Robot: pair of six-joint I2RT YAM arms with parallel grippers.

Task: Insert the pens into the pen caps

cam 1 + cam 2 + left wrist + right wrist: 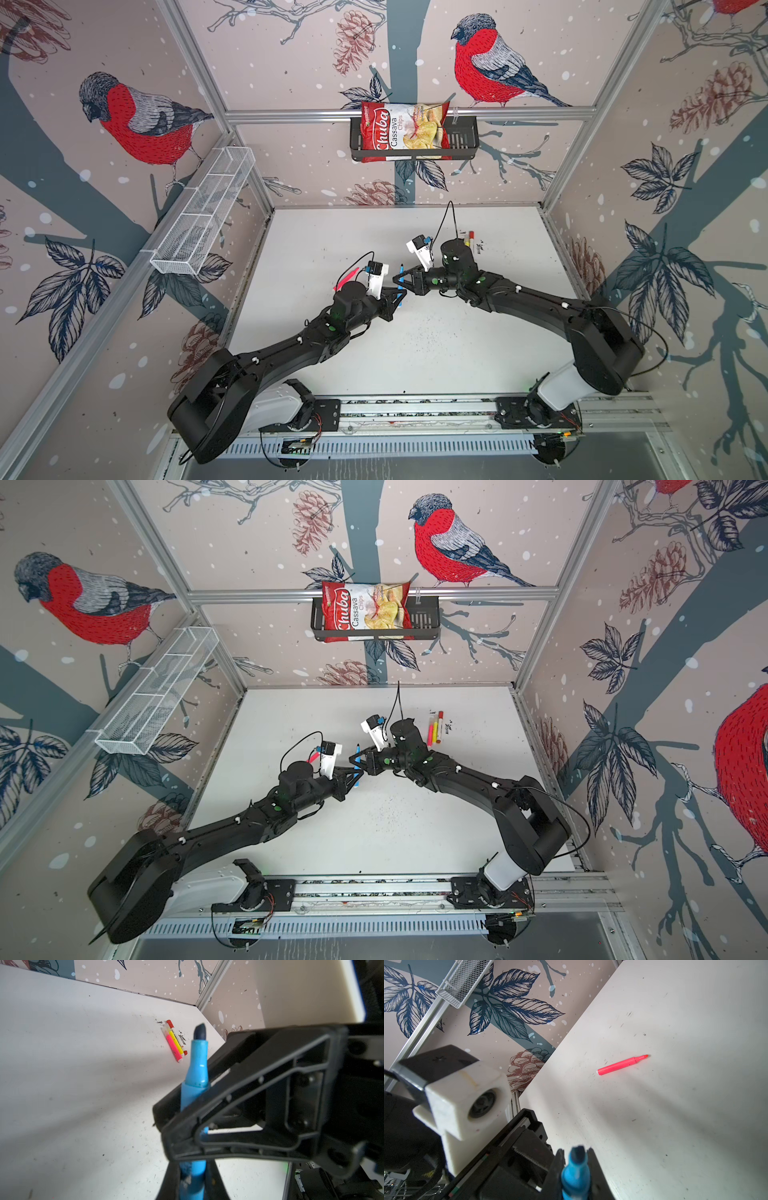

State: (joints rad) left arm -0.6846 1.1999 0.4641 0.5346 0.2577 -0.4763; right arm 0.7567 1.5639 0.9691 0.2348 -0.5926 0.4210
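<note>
**Blue pen and both grippers.** The blue pen is held over the middle of the table, and its bare dark tip points toward the back wall. The left gripper is clenched on the barrel's rear part. The right gripper reaches in from the opposite side and is clamped on the same barrel, closer to the tip. The two sets of fingers sit just beside each other along the pen.

**Other pens.** Left of the blue pen, a red pen lies flat on the table with its tip uncovered. In both top views the left wrist partly hides it. Right of the blue pen and farther back, three pens lie side by side, touching:
- a pink pen
- a yellow pen
- a white marker with red ends

Whether the pink and yellow ones carry caps cannot be told.

**Surroundings.** Behind the blue pen, a chip bag sits in a black basket on the back wall. Far to the pen's left, a white mesh basket hangs on the side wall.
</note>
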